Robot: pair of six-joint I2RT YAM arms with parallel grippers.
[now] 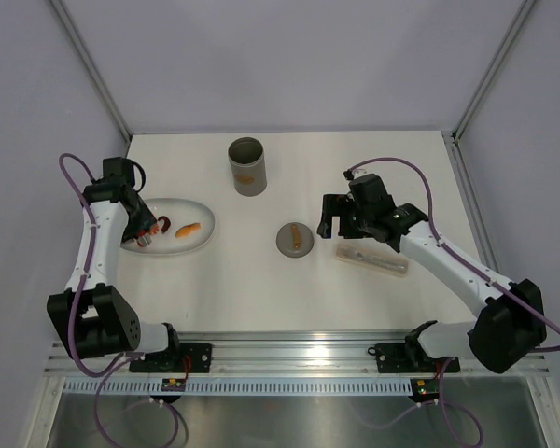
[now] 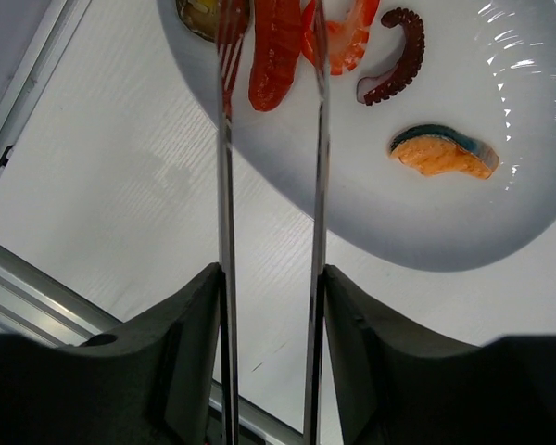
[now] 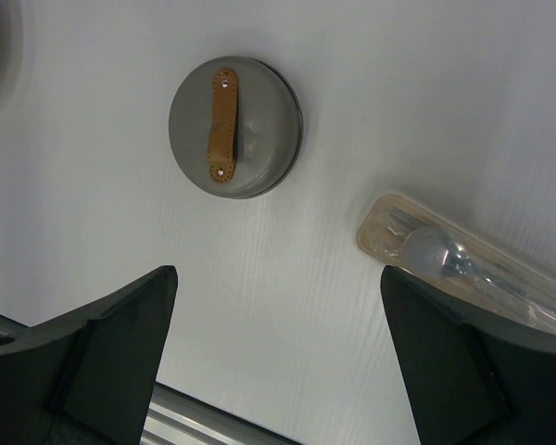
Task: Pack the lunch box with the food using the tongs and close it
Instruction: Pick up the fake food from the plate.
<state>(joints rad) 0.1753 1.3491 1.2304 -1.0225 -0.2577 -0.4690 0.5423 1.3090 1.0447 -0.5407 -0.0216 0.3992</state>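
L gripper (image 2: 271, 278) clamped on the tongs (image 2: 322, 185): two thin polished steel arms, one against each dark finger (image 2: 190, 352), running near-parallel out over the glossy white oval plate (image 2: 426, 222). One arm ends in a slotted tip. On the plate, the food (image 2: 343, 37): smooth red oblong piece (image 2: 273, 56) betw. the arms near their tips, contact can't tell; curled dark tentacle (image 2: 394, 60) w/ suckers; orange salmon chunk (image 2: 442, 153) w/ grey skin. Lunch box (image 1: 247, 166), tall matte grey cylinder, upright & open, beyond the plate to the right. Its round grey lid (image 3: 269, 130), stitched tan strap (image 3: 222, 125) across, lies flat on the white table (image 1: 261, 289), apart from it. R gripper (image 3: 278, 273) jaws wide apart, holding nothing, above the table betw. lid & clear-wrapped cutlery packet (image 3: 463, 269).
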